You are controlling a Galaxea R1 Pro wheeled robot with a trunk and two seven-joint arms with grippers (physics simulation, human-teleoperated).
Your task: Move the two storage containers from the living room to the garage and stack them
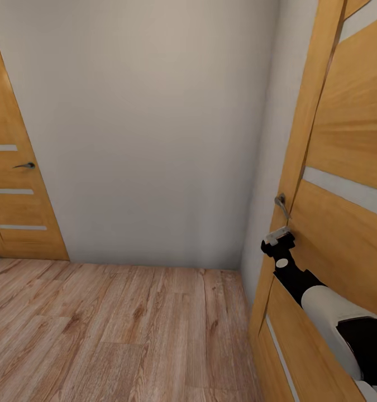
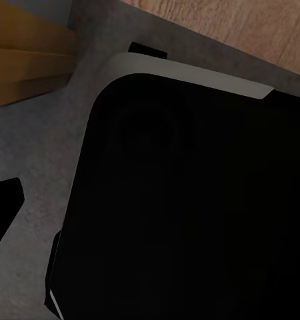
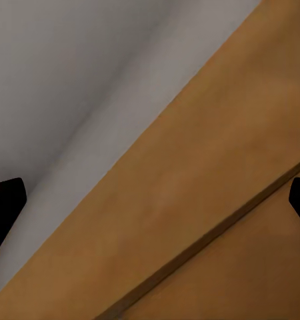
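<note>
In the head view the right gripper sits at centre right of the frame, close under the small grey lever handle of a honey-coloured wooden door with pale glazed strips that fills the right edge. The right wrist view shows two dark fingertips set wide apart at opposite edges, with nothing between them but door wood and grey wall; the claw is spread open and empty. The left wrist view shows one dark fingertip over the robot's black, pale-rimmed base, so the left claw's opening cannot be told. A second matching wooden door stands at the left edge, beyond the light wood plank floor. No orange-red container is in sight here.

The step appears to be opening this door. Done well, the fingers would rise squarely onto the lever, close on it and press down before any pull, with the base clear of the door's swing.
</note>
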